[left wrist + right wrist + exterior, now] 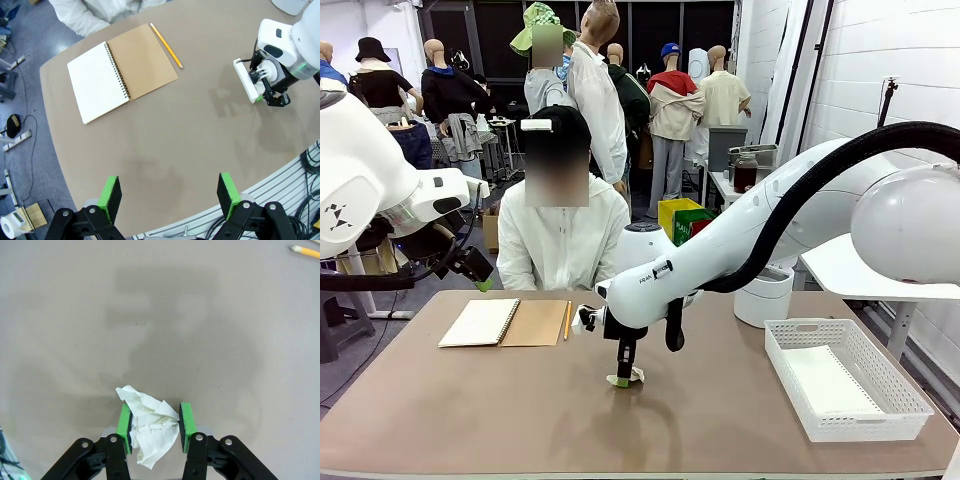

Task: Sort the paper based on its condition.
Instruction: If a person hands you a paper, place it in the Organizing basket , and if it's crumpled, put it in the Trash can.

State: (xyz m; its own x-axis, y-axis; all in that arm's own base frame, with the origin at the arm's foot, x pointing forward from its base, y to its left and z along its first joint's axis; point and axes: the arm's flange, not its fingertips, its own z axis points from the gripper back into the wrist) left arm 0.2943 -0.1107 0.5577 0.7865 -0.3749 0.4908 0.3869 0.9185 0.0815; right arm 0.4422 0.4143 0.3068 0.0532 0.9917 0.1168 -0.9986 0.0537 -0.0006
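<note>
- Right tool [155, 422] is down at bench [470, 420] centre, pads on either side of a crumpled paper ball [148, 427]. The paper fills the gap between the pads and touches both; whether the grip is firm yet, cannot tell from this.
- In the front view the same ball [632, 377] sits on the bench at the right tool's tip [623, 380], not lifted.
- Left tool [170, 194] hangs over the near bench edge, jaws wide, nothing between them.
- White basket [820, 335] stands at about 3 o'clock from the ball, well apart. A flat white sheet [825, 380] seems to lie in it, so the smooth-paper side looks at least partly done.
- White round bin [763, 296] stands at roughly 1 o'clock from the ball, near the far bench edge; likely spot for crumpled paper, contents hidden.
- Spiral notebook [505, 323] lies open at about 10 o'clock from the ball, with a pencil [566, 320] just beside its brown cover. Not part of the sort.
- Person [560, 240] sits at 12 o'clock across the bench, hands hidden.
- Judgement: mid-task, the pick of the crumpled ball is in hand. Left to do: lift, carry, drop. No other loose paper seen on the bench.
</note>
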